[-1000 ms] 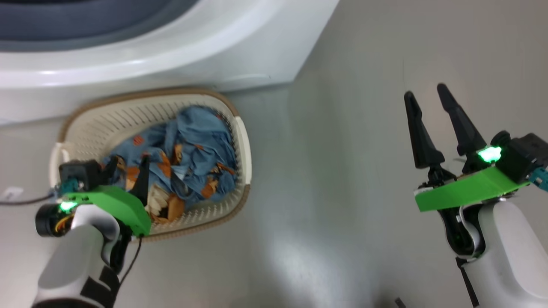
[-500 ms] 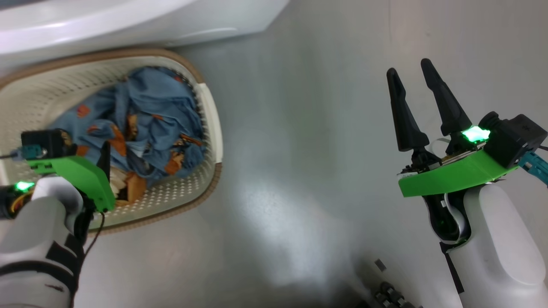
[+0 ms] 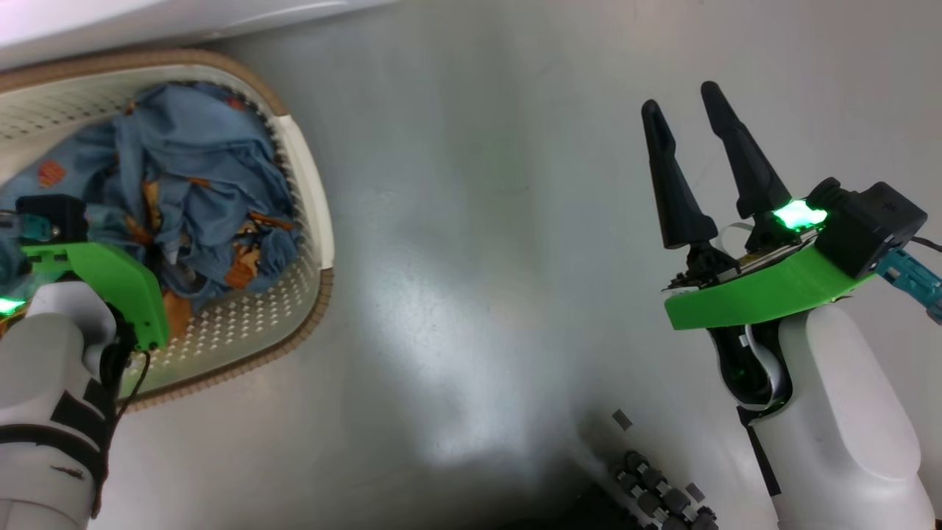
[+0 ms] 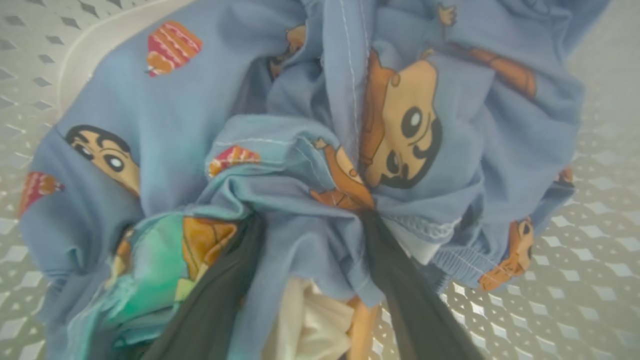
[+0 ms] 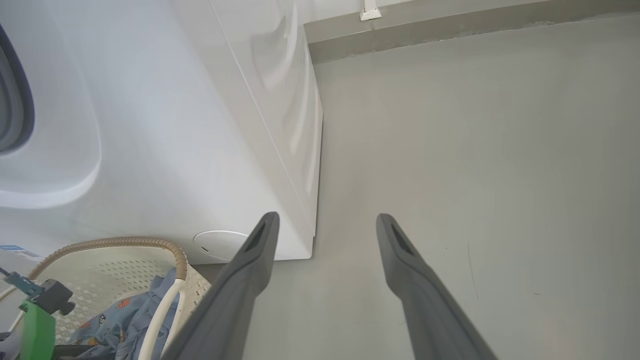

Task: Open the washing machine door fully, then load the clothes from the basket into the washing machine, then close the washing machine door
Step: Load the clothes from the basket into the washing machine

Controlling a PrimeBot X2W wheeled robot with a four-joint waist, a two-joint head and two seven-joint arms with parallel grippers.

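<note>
The clothes were heaped in the basket — judged soft, light, apt to slip. The left end effector was sunk in them, spread open; a thick middle fold should be pinched. The right end effector was open too.

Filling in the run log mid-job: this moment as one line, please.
step: load clothes, not yet lifted | left claw: open, fingers in clothes inside basket | right claw: open, empty, over floor

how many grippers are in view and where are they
2. The left gripper is down among the clothes in the basket; the right gripper hangs open over the floor.
</note>
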